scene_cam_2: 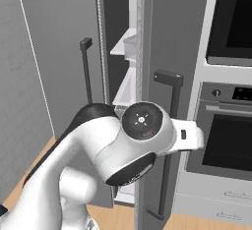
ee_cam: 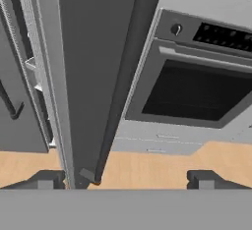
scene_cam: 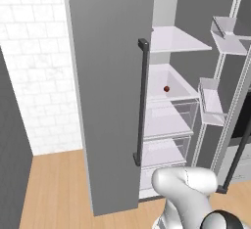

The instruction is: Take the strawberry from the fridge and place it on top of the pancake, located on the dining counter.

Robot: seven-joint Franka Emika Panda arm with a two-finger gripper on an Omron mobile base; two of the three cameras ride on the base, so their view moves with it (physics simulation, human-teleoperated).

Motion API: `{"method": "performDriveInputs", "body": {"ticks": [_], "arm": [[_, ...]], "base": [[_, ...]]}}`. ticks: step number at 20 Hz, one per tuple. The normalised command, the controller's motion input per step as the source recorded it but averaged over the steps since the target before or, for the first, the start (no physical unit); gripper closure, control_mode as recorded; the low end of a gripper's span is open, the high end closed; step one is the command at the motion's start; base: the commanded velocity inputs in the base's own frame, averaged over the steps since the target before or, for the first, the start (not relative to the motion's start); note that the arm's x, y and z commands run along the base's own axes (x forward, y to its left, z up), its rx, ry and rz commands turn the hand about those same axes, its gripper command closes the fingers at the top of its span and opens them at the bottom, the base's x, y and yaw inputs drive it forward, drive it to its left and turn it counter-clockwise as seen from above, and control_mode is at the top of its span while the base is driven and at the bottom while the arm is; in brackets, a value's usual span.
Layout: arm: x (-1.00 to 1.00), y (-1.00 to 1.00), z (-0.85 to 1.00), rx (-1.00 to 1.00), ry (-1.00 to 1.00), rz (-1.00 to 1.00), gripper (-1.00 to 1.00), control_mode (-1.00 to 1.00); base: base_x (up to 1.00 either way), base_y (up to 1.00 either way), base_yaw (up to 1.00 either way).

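A white Franka arm stands before the open fridge, a tall unit of flat matte grey panels with long dark bar handles squared off at their ends. In the left base view the near door stands closed in the foreground while the right door is swung wide, showing glossy white shelves, clear-fronted drawers and translucent door bins. The strawberry, a tiny dark-red rounded berry, sits on the middle shelf toward its front, well apart from the arm, whose smooth white elbow bulges at the bottom of that view. The right base view loses the berry behind the door edge but gives the arm up close: rounded white casings and a dark circular joint cap, reaching across in front of the slim gap toward the right door, with a built-in oven of dark glass and silver trim to the right. The hand view looks past the narrow grey edge of the open door at that same oven, its knob and black control panel, above a light-wood floor. The gripper shows two small dark fingertips set wide apart with nothing between them, one either side of the door's bottom corner; whether either touches the door is hard to say from this angle.
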Motion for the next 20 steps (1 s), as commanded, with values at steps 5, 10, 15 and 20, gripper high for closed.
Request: {"method": "performDriveInputs", "body": {"ticks": [5,10,15,20], "arm": [[-0.57,0.90,0.32,-0.57,0.11,-0.05,-1.00,-1.00],[0.05,0.99,0.02,-0.68,0.43,-0.11,-1.00,-1.00],[0.51,0.73,0.08,-0.49,0.27,-0.13,-1.00,-1.00],[1.00,0.74,0.07,-0.40,0.27,-0.07,-1.00,-1.00]], "base": [[0.00,0.00,0.00],[0.00,0.00,0.00],[0.00,0.00,0.00],[0.00,0.00,0.00]]}}
